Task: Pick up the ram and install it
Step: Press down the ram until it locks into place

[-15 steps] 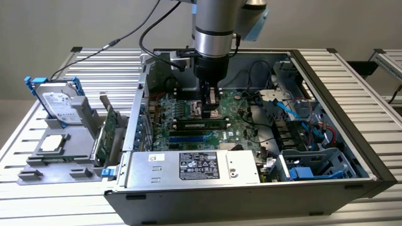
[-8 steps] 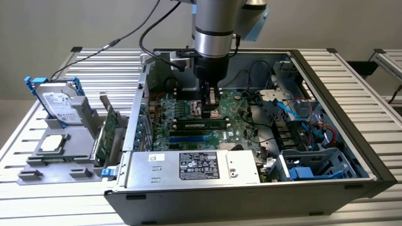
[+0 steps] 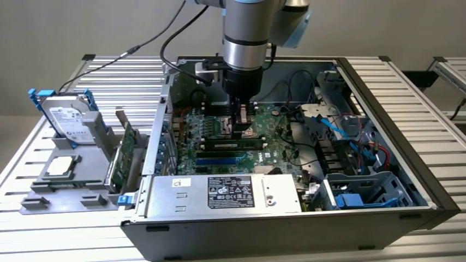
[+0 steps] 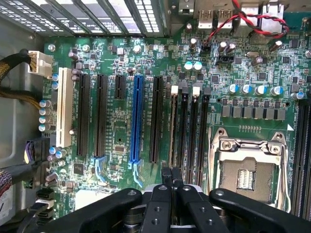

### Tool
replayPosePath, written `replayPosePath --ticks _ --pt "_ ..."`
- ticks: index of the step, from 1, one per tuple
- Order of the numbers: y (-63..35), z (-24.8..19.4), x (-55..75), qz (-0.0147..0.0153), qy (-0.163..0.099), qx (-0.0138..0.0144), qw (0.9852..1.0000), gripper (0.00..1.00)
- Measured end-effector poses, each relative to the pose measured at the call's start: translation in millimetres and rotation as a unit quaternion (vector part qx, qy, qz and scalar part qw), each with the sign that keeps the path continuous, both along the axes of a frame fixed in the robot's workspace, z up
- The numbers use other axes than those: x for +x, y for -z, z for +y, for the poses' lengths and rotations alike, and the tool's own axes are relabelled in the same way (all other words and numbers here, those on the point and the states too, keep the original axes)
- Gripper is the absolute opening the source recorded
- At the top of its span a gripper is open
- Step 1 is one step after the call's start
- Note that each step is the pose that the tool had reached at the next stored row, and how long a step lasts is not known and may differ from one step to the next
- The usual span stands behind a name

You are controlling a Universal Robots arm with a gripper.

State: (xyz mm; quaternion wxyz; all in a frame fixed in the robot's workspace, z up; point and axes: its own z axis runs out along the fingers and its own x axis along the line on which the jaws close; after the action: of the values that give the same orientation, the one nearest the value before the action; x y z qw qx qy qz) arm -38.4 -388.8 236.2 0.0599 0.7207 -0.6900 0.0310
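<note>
The ram (image 3: 233,144) is a narrow green stick with dark chips. It stands on edge in a memory slot of the motherboard (image 3: 218,123) inside the open computer case. In the wrist view the ram (image 4: 173,126) shows as a thin edge in the slot nearest the long black expansion slots. My gripper (image 3: 240,130) hangs straight down just above the ram, close to its middle. The fingers (image 4: 166,180) are pressed together with nothing visible between them, and they sit over the middle of the memory slots.
An empty CPU socket (image 4: 245,167) lies beside the memory slots, and a blue slot (image 4: 136,119) on their other side. On the exterior view's left, a grey holder (image 3: 69,188) carries a hard drive (image 3: 69,123) and a green expansion card (image 3: 127,150). The power supply (image 3: 226,192) fills the case front, with cables (image 3: 331,128) to the right.
</note>
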Motion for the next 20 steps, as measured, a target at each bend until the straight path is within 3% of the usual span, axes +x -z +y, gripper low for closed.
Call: replayPosePath --ticks 20 --pt "11.0 -0.1 -0.1 0.0002 0.007 -0.0022 1.0 0.11"
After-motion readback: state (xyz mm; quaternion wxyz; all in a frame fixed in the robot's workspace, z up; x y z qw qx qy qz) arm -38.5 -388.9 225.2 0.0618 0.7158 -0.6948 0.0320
